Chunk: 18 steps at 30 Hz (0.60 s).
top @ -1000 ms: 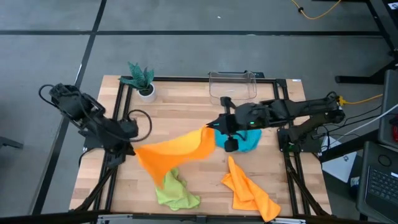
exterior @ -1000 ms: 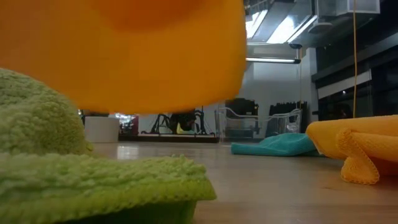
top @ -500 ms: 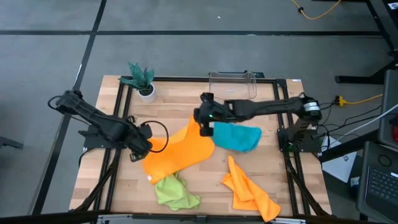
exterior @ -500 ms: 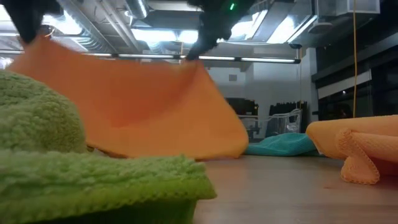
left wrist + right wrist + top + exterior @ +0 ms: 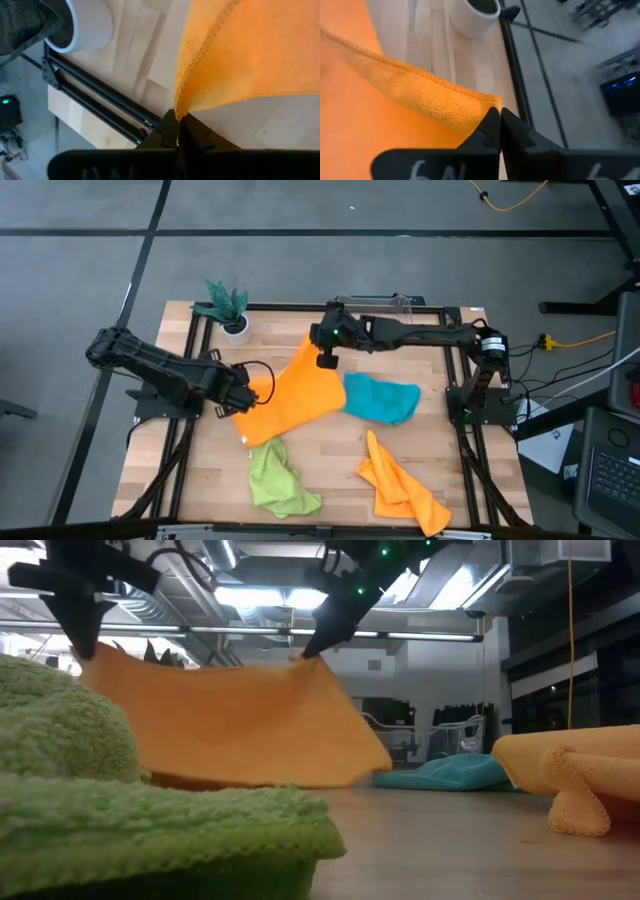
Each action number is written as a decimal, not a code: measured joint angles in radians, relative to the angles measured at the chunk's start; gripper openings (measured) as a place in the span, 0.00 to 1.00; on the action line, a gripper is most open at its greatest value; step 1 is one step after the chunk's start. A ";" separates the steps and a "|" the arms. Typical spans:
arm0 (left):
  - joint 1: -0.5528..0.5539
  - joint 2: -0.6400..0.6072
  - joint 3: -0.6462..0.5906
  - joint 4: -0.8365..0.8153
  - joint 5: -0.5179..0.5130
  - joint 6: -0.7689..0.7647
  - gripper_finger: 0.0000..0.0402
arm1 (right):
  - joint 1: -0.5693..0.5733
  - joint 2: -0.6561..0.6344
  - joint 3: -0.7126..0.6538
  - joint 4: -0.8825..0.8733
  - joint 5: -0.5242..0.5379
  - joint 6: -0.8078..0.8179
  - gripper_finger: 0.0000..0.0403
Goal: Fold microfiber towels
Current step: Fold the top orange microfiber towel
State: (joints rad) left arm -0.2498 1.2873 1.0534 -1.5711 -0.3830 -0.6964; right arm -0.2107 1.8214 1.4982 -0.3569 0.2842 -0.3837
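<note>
Now both arms hold one orange towel [image 5: 295, 395] stretched between them, above table [image 5: 330, 470] centre. Left gripper [image 5: 243, 388] clamped on one corner, right gripper [image 5: 326, 358] clamped on other. Lower edge seems to rest on wood. To do well, I think: keep edge taut, lower both corners together, lay flat, avoid teal towel [image 5: 382, 399] and green towel [image 5: 279, 485].

- Orange towel [image 5: 298, 396]: matt cloth, fine nubby pile, stitched hem.
- Green towel [image 5: 120, 820]: thick fuzzy terry, rough.
- Teal towel [image 5: 381, 399]: soft matt cloth.
- Table [image 5: 330, 470]: pale wood planks, smooth, slight sheen.
- Frame [image 5: 188, 370]: black matt metal.
- Pot [image 5: 87, 22]: white, smooth, semi-gloss.
- Bin [image 5: 374, 317]: clear glossy plastic.
</note>
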 joint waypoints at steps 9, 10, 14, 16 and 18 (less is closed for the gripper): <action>0.020 0.000 0.000 0.000 0.081 -0.005 0.00 | -0.013 0.000 0.000 -0.172 -0.129 0.096 0.01; 0.015 0.000 0.000 0.000 0.094 -0.008 0.00 | -0.008 0.000 0.000 -0.194 -0.146 0.121 0.01; -0.014 0.002 0.000 0.004 0.123 -0.064 0.00 | 0.018 0.000 0.000 -0.236 -0.144 0.166 0.01; -0.032 0.003 0.000 0.010 0.139 -0.106 0.00 | 0.031 0.000 0.000 -0.254 -0.142 0.167 0.01; -0.057 0.003 0.000 0.037 0.153 -0.141 0.00 | 0.045 0.000 0.000 -0.275 -0.141 0.173 0.01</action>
State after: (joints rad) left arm -0.3072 1.2903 1.0534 -1.5340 -0.2300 -0.8372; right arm -0.1654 1.8217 1.4982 -0.6322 0.1428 -0.2103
